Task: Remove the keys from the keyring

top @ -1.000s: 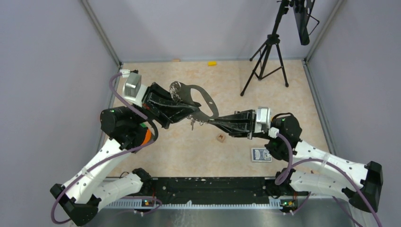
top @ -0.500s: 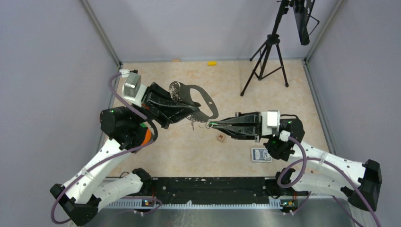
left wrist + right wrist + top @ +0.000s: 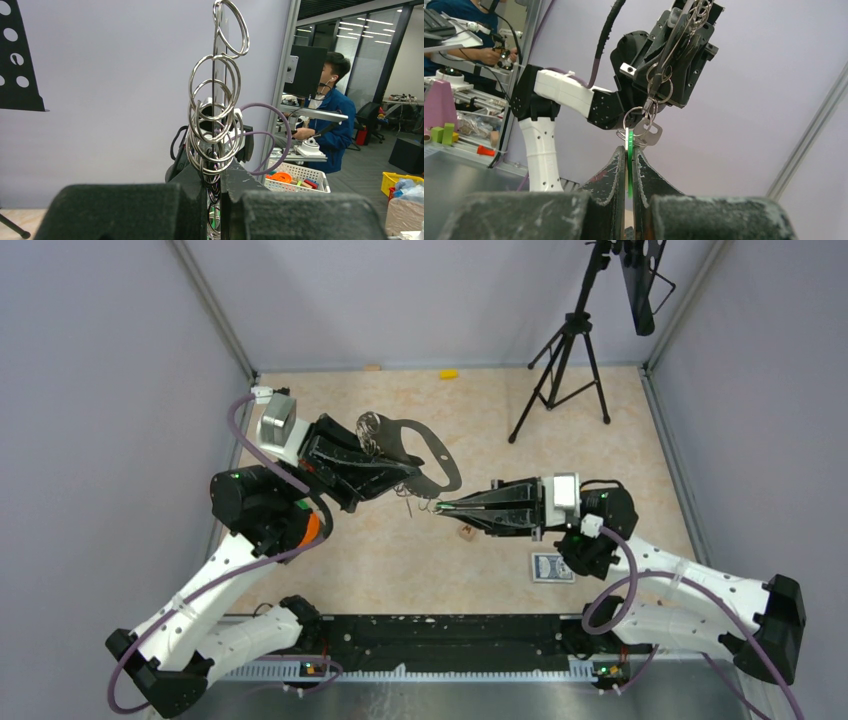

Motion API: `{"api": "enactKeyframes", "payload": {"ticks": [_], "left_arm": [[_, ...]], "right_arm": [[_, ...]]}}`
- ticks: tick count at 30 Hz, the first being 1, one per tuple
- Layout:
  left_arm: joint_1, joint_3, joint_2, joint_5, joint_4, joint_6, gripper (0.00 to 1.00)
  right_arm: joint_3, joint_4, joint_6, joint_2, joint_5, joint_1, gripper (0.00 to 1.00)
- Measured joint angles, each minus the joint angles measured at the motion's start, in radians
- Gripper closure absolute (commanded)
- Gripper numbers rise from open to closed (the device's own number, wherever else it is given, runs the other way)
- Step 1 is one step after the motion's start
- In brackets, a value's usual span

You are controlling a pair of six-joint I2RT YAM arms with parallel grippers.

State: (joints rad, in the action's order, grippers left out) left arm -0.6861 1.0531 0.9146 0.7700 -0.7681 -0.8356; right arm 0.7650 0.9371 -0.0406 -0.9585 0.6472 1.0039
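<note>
My left gripper point(image 3: 408, 473) is held above the table, shut on the grey D-shaped keyring point(image 3: 432, 450). In the left wrist view my left gripper point(image 3: 214, 172) has the loop edge-on between its tips, with several small wire rings point(image 3: 214, 117) stacked along it. From those rings the keys point(image 3: 411, 502) hang. My right gripper point(image 3: 441, 506) reaches in from the right, shut on the green-headed key point(image 3: 629, 150). A silvery key point(image 3: 652, 135) dangles just behind that one on a separate small ring.
A small brown cube point(image 3: 467, 532) lies on the table under my right gripper, and a blue card deck point(image 3: 553, 567) sits nearer the right base. A black tripod point(image 3: 560, 370) stands at the back right. A yellow piece point(image 3: 449, 373) lies by the back wall.
My right wrist has rolled and shifted a little toward the near side, still shut on the green key. The left gripper and keyring have barely shifted.
</note>
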Motion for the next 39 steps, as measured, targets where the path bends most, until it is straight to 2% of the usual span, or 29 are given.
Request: {"api": "enactKeyframes", "payload": {"ticks": [13,19,21,25,35,39], "left_arm": [[0.0,0.0,0.0,0.001,0.002,0.0,1.0],[0.0,0.0,0.0,0.002,0.005,0.0,1.0],[0.0,0.0,0.0,0.004,0.006,0.001,1.0],[0.0,0.002,0.0,0.009,0.012,0.001,1.0],[0.0,0.007,0.0,0.012,0.017,0.002,1.0],[0.0,0.007,0.0,0.012,0.018,0.002,1.0]], "right_arm": [[0.049,-0.211,0.134,0.007,0.007,0.0,1.0],[0.054,-0.23,0.153,0.012,0.005,0.0,0.99],[0.054,-0.231,0.154,0.015,0.0,0.0,0.93],[0.048,-0.227,0.154,0.029,-0.016,0.0,0.88],[-0.001,-0.221,0.153,0.057,-0.033,0.0,0.89],[-0.006,-0.219,0.152,0.059,-0.036,0.0,0.83]]}}
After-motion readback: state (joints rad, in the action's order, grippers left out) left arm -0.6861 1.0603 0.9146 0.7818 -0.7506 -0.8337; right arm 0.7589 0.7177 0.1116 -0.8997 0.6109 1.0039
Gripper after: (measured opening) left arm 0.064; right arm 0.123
